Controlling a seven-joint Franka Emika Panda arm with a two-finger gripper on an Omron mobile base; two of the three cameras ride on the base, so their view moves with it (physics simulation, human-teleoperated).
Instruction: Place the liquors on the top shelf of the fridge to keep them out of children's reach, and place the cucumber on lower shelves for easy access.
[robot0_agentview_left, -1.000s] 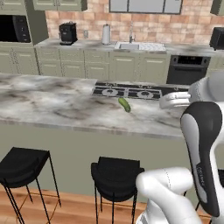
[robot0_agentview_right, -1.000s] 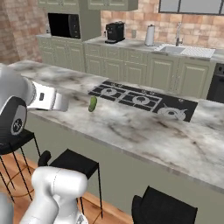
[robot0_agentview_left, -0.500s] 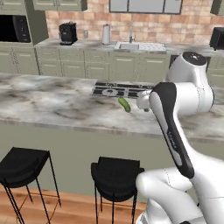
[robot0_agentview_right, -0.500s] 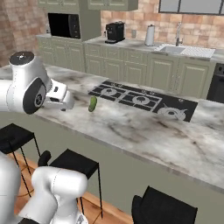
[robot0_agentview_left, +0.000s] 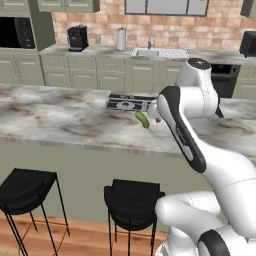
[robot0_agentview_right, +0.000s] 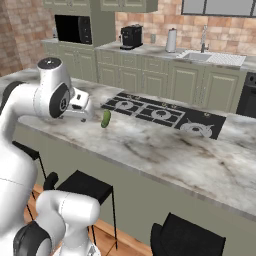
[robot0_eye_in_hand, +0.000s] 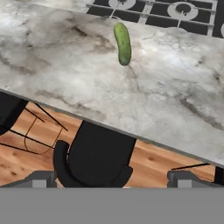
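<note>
The cucumber (robot0_agentview_left: 142, 119) lies on the marble island counter (robot0_agentview_left: 60, 117), just in front of the black cooktop (robot0_agentview_left: 127, 103). It is small, dark green and slightly curved. My gripper (robot0_agentview_right: 86, 115) hovers beside the cucumber (robot0_agentview_right: 105, 119), a short way to its left in the right base view, without touching it. In the hand view the gripper (robot0_eye_in_hand: 113, 179) is open with nothing between its fingertips (robot0_eye_in_hand: 41, 178), and the cucumber (robot0_eye_in_hand: 123, 43) lies ahead on the counter. The liquors, the fridge and its shelves are out of view.
Black stools (robot0_agentview_left: 131, 199) (robot0_agentview_left: 24, 186) stand along the island's near side, one stool (robot0_eye_in_hand: 98, 153) right under the hand. Behind the island, a back counter carries a coffee machine (robot0_agentview_left: 77, 38), a sink (robot0_agentview_left: 152, 52) and a microwave (robot0_agentview_right: 72, 29).
The arm has folded upward and swung the hand over the counter toward the cucumber. The cucumber has not moved, and the jaws have stayed open.
</note>
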